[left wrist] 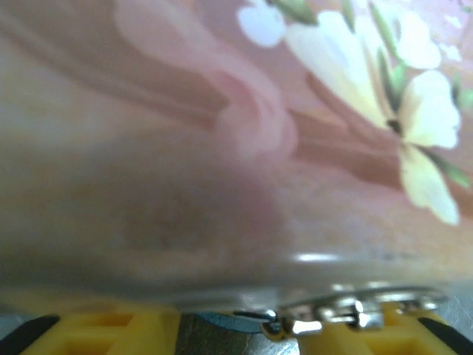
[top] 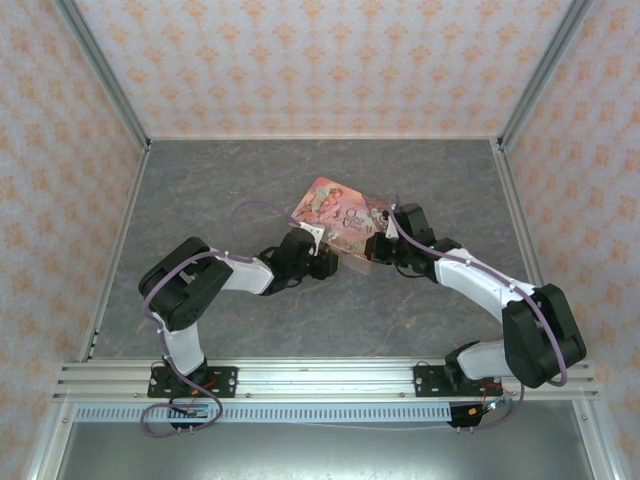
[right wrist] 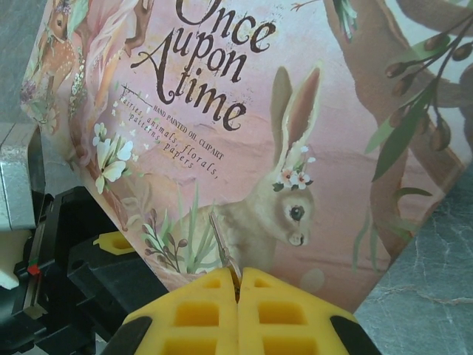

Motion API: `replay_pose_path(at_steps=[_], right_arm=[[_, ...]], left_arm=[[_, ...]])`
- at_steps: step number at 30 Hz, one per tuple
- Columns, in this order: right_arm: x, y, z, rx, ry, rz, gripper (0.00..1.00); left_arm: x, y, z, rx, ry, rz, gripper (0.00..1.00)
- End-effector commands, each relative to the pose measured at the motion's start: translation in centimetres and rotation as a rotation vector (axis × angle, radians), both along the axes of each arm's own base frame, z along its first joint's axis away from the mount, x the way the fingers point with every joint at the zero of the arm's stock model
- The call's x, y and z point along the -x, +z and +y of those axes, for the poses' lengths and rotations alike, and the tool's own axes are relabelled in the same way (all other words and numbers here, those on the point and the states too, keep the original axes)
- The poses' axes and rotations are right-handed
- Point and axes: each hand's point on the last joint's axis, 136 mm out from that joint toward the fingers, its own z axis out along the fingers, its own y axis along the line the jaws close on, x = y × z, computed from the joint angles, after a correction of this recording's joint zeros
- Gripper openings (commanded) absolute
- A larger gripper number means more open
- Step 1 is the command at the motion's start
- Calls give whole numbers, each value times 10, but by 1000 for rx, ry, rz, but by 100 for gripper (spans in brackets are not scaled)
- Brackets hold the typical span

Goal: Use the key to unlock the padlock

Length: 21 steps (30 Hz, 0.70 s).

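The right gripper (right wrist: 238, 288) sits at the bottom centre of its wrist view. Its yellow fingers (right wrist: 196, 310) are pressed together with no gap, pinching the key (right wrist: 222, 248), a thin dark-brass sliver that slants up and to the left from between them.

The left gripper (left wrist: 230, 333) lies along the bottom edge of its own view, with a narrow gap between its yellow pads (left wrist: 111, 329). In that gap is a blue-teal sliver of the padlock (left wrist: 218, 319), with small shiny metal links (left wrist: 332, 314) just to its right (too blurred to tell whether the pads actually grip it).

Just beyond both grippers is the pink tin (right wrist: 244, 148), printed with "Once upon a time" and a rabbit (right wrist: 284, 211). In the top view it lies mid-frame on the grey marbled table (top: 220, 200), between the two grippers. Patterned walls (top: 320, 60) close off the far side.
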Motion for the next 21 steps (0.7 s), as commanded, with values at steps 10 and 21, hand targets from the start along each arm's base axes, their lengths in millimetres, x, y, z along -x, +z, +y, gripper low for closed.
replay_pose_path(at_steps=[10, 21], right_arm=[[1, 7, -9, 50, 7, -23, 0], [-6, 9, -4, 22, -2, -28, 0]], left_arm=[[-10, 43, 1, 21, 32, -93, 29], [-8, 43, -7, 43, 22, -32, 27]])
